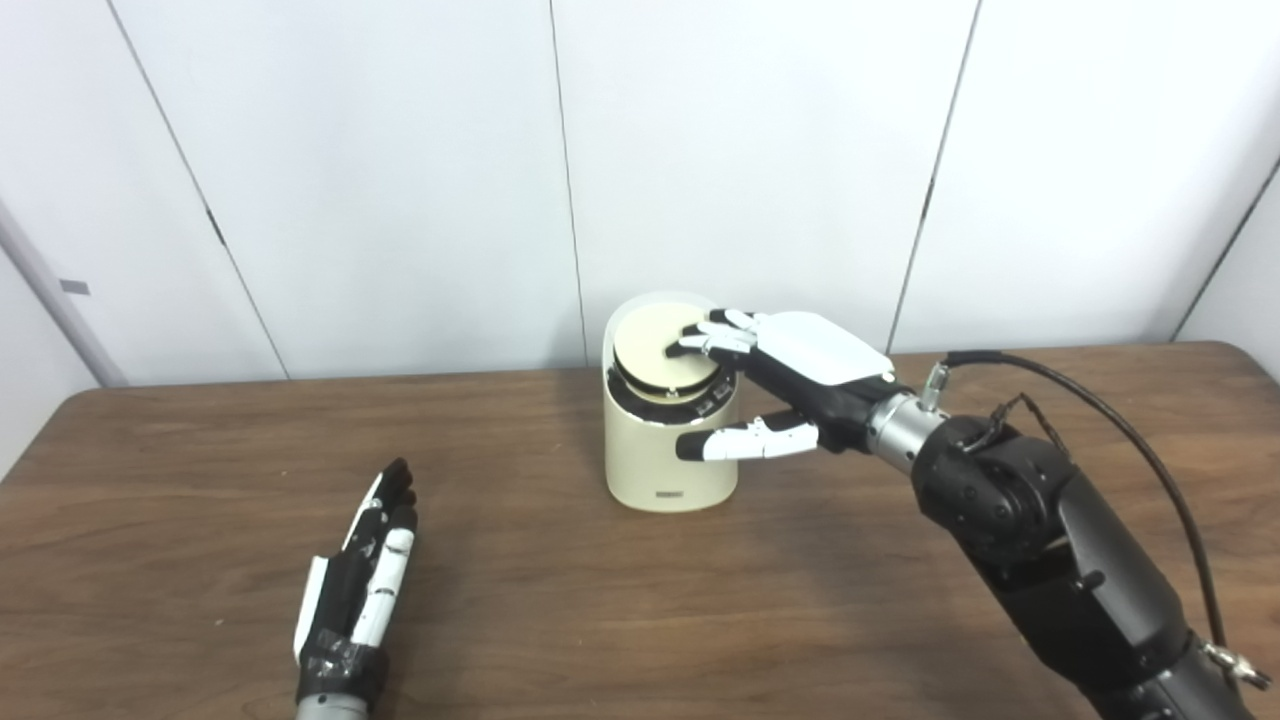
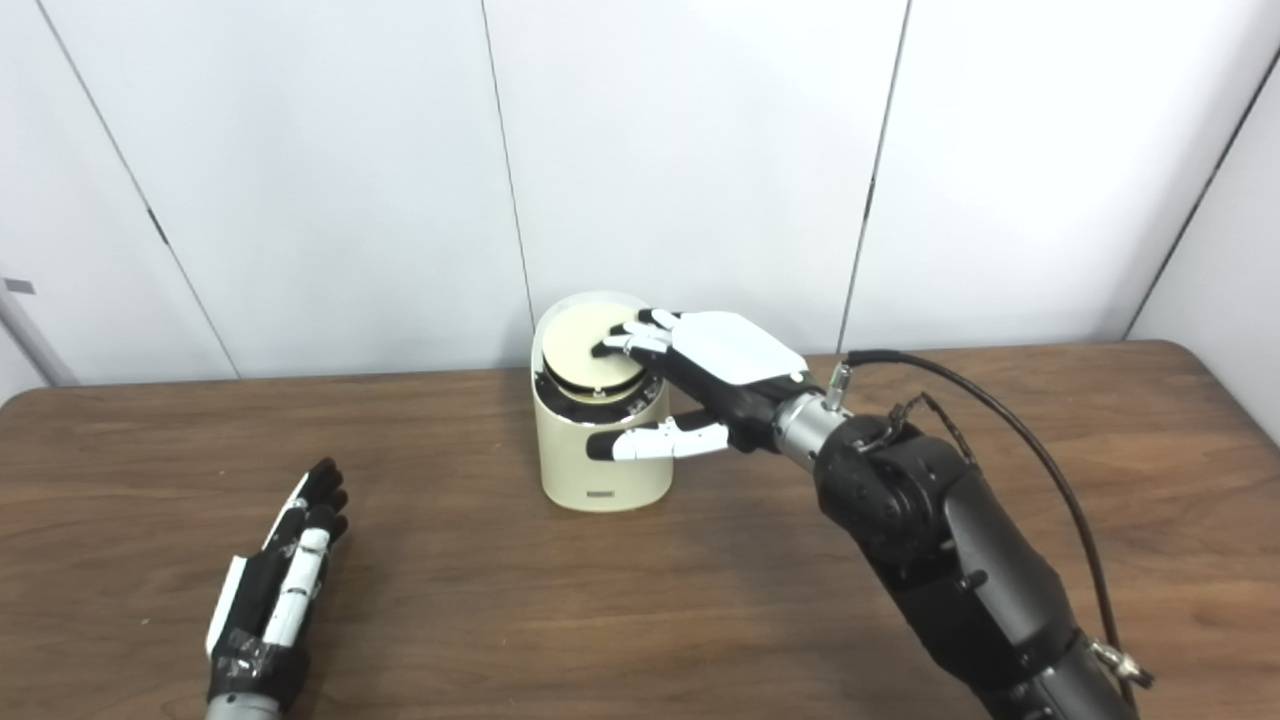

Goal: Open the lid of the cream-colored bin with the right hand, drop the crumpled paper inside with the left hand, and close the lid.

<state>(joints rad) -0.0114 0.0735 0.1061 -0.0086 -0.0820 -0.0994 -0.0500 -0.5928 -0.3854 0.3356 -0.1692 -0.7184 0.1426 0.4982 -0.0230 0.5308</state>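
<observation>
Start at the lower left of the frame, where your left hand is held on edge above the bench with its fingers straight and together, holding nothing; no crumpled paper shows in it or anywhere on the bench. From the lower right your right arm reaches up toward the centre, a black cable looping over it. Your right hand is spread wide and grips nothing: its fingertips rest on top of the round lid, while the thumb stretches out in front of the bin's wall, below the rim; you cannot tell from here whether it touches. The cream-colored bin stands upright just above the middle of the frame, near the bench's far edge, well apart from the left hand. The lid looks tilted, with a dark gap showing under its near edge, so it seems not fully seated. Since the paper is out of sight, you are most likely either opening the lid or closing it; the pictures alone do not settle which. Either way the next move calls for a steady downward press through the fingertips without tipping the light bin backward toward the white wall panels.
</observation>
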